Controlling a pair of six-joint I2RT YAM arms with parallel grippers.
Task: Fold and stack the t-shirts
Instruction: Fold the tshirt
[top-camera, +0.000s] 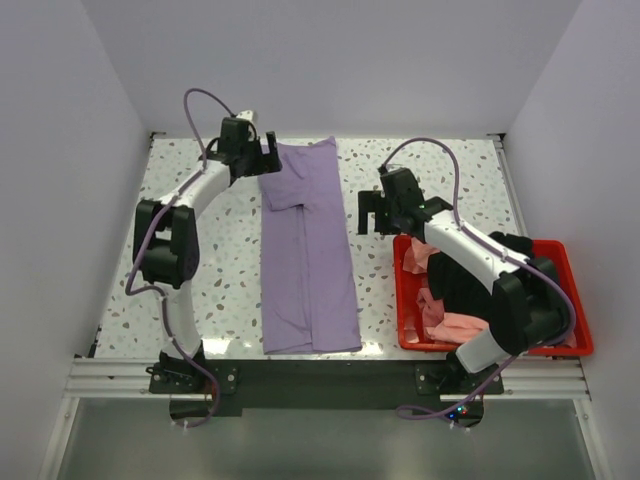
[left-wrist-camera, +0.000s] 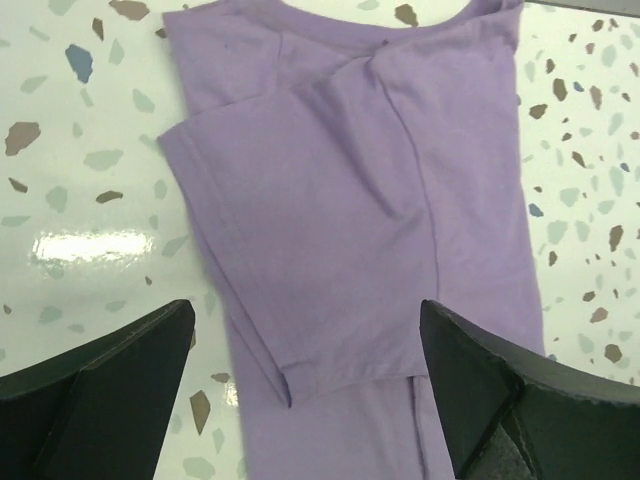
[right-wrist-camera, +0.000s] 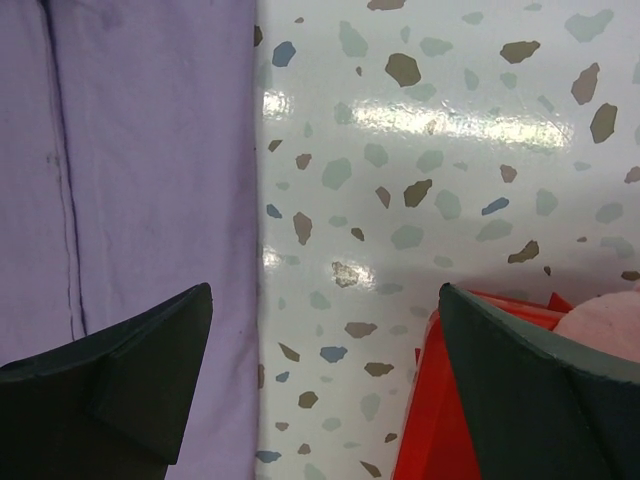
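Gaping empty: left hand (left-wrist-camera: 307, 330), right hand (right-wrist-camera: 325, 300); black t-shirt (top-camera: 465, 282) in red bin (top-camera: 401, 300) seen only overhead.

1. We can read no text, label, brand, number or sign in any of the three views.
2. The lavender t-shirt (top-camera: 305, 250) shows us only plain cloth.
3. The red bin (top-camera: 402, 310) shows us only plain plastic.

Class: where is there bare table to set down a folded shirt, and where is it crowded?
Free: the near strip between the purple shirt and the red bin; the patch between the left arm and the shirt. Crowded: the bin, full of shirts, under the right arm.
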